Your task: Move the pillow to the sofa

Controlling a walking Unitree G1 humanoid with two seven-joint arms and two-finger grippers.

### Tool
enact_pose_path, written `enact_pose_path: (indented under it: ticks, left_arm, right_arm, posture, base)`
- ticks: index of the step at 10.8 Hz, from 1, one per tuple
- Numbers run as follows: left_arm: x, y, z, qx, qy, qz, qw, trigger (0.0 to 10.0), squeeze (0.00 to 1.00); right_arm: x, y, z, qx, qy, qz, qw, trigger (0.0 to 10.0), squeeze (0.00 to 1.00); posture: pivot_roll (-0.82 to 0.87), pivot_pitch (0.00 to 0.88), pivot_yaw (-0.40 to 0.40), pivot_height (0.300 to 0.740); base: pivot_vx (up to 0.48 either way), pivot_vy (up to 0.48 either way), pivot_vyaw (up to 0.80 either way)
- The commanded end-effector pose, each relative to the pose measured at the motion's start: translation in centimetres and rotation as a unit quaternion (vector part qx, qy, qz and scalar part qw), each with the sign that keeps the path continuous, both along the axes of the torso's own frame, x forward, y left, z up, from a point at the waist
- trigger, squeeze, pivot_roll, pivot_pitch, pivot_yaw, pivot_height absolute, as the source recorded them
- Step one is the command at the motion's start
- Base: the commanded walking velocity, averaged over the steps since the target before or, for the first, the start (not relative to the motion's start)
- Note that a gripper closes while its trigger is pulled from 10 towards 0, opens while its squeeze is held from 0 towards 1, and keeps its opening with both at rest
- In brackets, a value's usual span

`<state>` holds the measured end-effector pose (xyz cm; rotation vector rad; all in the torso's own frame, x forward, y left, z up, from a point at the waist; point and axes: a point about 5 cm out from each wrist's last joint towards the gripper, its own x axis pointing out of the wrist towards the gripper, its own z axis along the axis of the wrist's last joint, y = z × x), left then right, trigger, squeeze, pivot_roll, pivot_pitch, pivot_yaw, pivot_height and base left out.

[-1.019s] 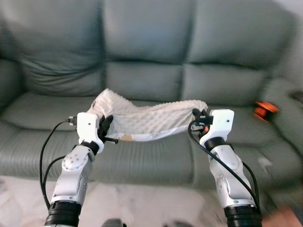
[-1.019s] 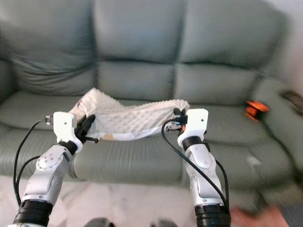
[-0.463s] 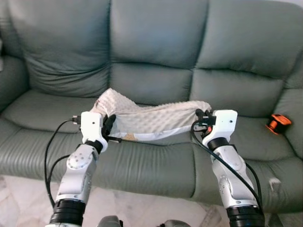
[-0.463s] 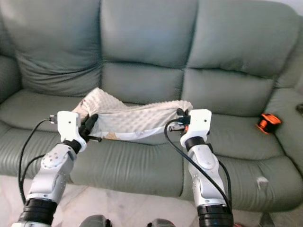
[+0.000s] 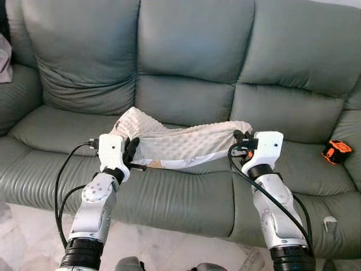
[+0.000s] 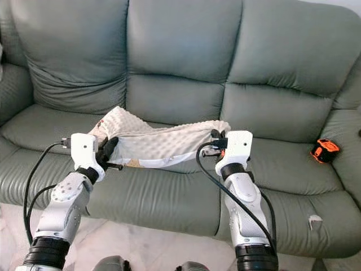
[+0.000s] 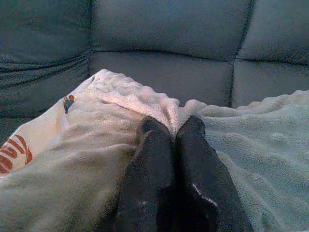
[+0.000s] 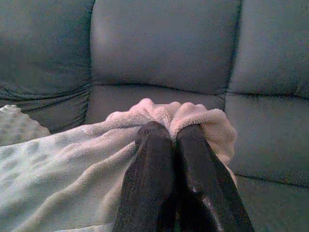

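One cream, bumpy-textured fleece pillow (image 5: 180, 141) hangs slack in the air, stretched between two tools above the front of the seat cushions of a grey-green leather three-seat sofa (image 5: 192, 62). Its middle sags; its underside shows a paler lining with a small red printed pattern near the left end.

At the pillow's 9 o'clock end, the left tool (image 5: 128, 151) has its two black fingers (image 7: 154, 159) pressed together on a bunched fold of the fleece. At the 3 o'clock end, the right tool (image 5: 239, 139) likewise pinches a gathered corner of the pillow between its black fingers (image 8: 154, 154). Both silver arms reach up from 6 o'clock, each with a white wrist block and black cables looping beside it.

Behind the pillow, at 12 o'clock, rise the sofa's three padded back cushions. Toward 3 o'clock, well apart from the pillow, a small orange and black object (image 5: 337, 151) rests on the right seat cushion. At 5 o'clock, a small white scrap (image 5: 330, 222) lies on the front edge of that cushion. Pale marble floor (image 5: 34, 237) shows at 7 o'clock.
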<state>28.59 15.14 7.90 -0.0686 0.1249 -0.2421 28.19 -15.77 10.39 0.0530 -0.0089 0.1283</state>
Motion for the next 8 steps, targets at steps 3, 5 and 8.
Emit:
enact_pose_path:
  ticks: [3,5,8]
  left_arm:
    - [0.45,-0.4,0.79,-0.003,-0.018,-0.011,1.0,10.0,0.0]
    - [0.47,-0.44,0.76,-0.003,-0.017,-0.011,1.0,10.0,0.0]
    - [0.48,-0.53,0.82,0.001,-0.021,-0.012,1.0,10.0,0.0]
  right_arm:
    - [0.33,-0.07,0.56,0.001,-0.01,-0.003,1.0,10.0,0.0]
    - [0.35,-0.11,0.53,0.0,-0.009,-0.004,1.0,10.0,0.0]
    - [0.39,-0.2,0.6,-0.001,-0.011,-0.004,1.0,10.0,0.0]
  posture:
    - [0.0,0.0,-0.05,0.74]
    - [0.0,0.0,-0.051,0.74]
    - [0.0,0.0,-0.055,0.74]
  base:
    - [0.0,0.459,0.0]
    - [0.0,0.48,0.0]
    - [0.0,0.107,0.0]
